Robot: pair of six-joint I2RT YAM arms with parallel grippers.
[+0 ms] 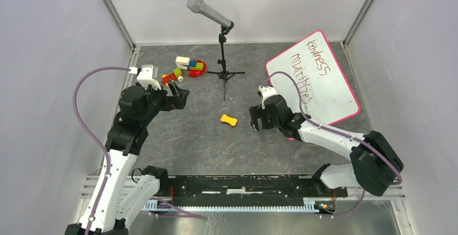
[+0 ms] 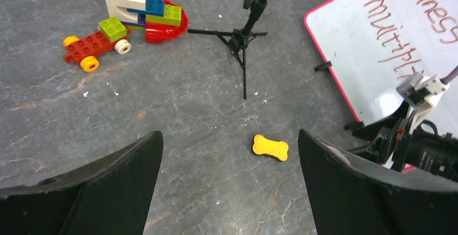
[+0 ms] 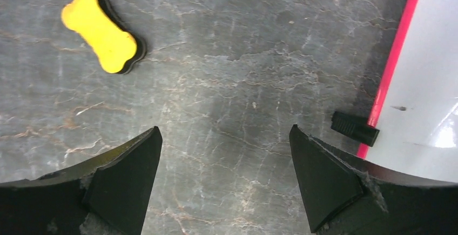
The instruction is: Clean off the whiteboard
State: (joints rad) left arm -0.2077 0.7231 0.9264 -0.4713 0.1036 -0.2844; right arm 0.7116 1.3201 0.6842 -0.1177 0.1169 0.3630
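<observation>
Pale grey walls (image 1: 48,56) box in a dark marbled bench (image 1: 183,143). Whiteboard (image 1: 324,84) lies flat toward the far right corner of the bench, turned at an angle. It has a pink-red frame, and reddish handwriting reading "kindness multiplies" runs along the side facing the bench centre, unwiped. A black clip (image 3: 355,128) sticks out from the frame onto the bench; the left wrist view shows another one (image 2: 323,66) further along the same edge. Right arm (image 1: 324,132) reaches in from the near right corner. The right jaws are over bare bench just off the whiteboard's (image 3: 426,84) near left edge, spread wide with nothing between them and touching neither board nor clip. Yellow bone-shaped block (image 1: 229,120) with a black underlayer (image 3: 102,31) lies flat near the bench centre, a little to the left of the right jaws and apart from them. Left arm (image 1: 135,111) comes up along the left edge. The left jaws are raised above the bench, released and empty, aimed across at the block (image 2: 270,147) and the whiteboard (image 2: 367,56). Toy bricks (image 1: 186,67) sit toward the far left corner, just beyond the left jaws: a red wheeled piece (image 2: 92,43) and a red, white, blue and green stack (image 2: 146,13). A microphone (image 1: 209,11) stands on a black tripod stand (image 1: 224,67) at the middle of the far edge, between the bricks and the whiteboard.
</observation>
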